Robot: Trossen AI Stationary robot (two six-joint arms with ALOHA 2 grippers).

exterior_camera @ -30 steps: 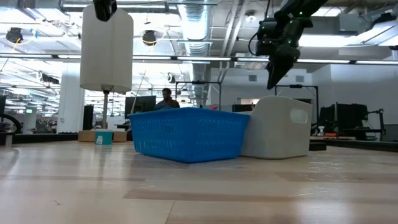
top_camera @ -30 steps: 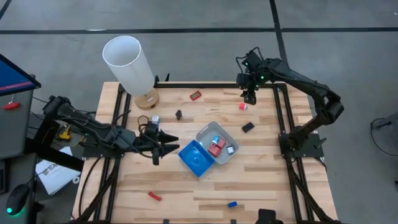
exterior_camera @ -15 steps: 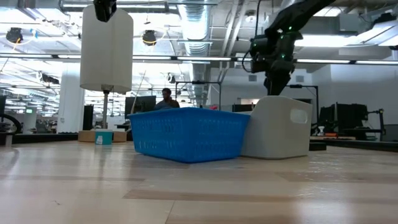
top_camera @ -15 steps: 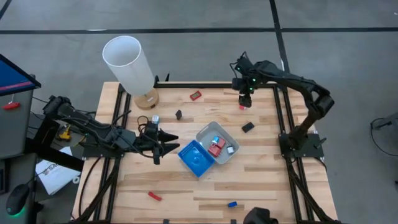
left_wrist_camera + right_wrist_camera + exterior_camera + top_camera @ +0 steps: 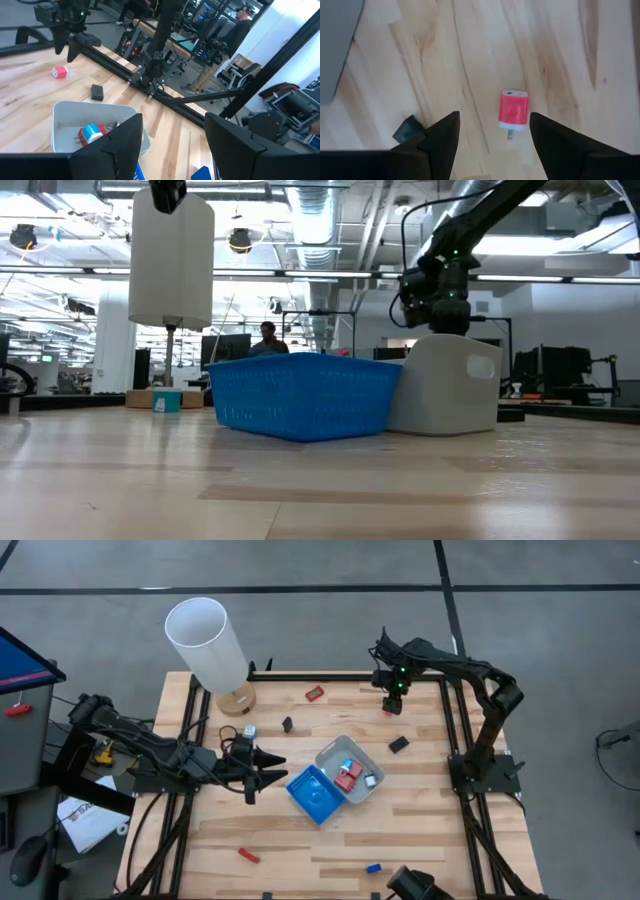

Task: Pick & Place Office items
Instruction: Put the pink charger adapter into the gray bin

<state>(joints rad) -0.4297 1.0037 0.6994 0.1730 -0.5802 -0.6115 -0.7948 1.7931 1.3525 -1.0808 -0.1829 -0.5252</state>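
On the wooden worktop, the right end effector hangs spread apart over a red piece; the left end effector waits spread beside the blue tray.

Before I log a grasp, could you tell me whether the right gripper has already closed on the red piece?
No, the right gripper is open above the red piece, which lies untouched on the table.

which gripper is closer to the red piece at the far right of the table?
Right. The right gripper hangs just above the red piece, jaws open. The left gripper waits across the table beside the blue tray, jaws open.
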